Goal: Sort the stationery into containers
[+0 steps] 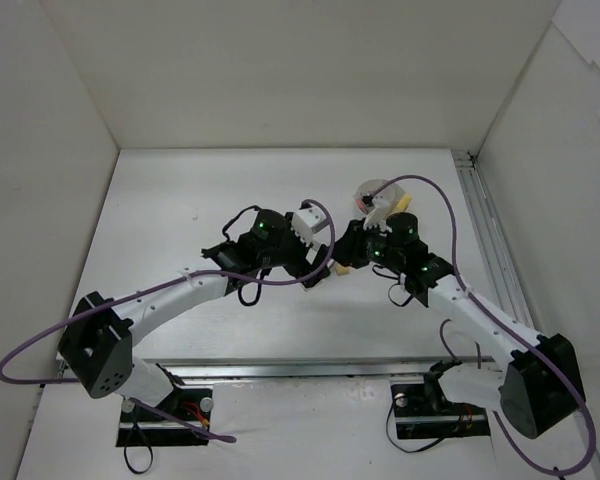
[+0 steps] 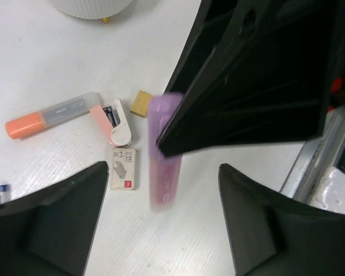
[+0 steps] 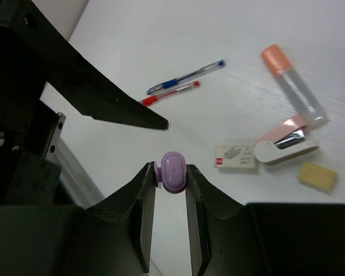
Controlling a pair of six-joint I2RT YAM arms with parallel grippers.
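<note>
Currently my right gripper (image 3: 170, 169) is clamped on the purple marker (image 3: 173, 173), held off the table (image 3: 236, 40) just beside my left gripper (image 2: 162, 184), whose jaws stand apart. I should clear that arm and release over 1 compartment of the white dish (image 1: 366, 188).

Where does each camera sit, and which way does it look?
Top external: above and behind the bases, looking down on the table; left arm and right arm show.
Left wrist: looks down through the open left gripper at a purple marker.
Right wrist: looks down past the right gripper, shut on that marker.
Shared: both wrist views show the orange highlighter and stapler.
</note>
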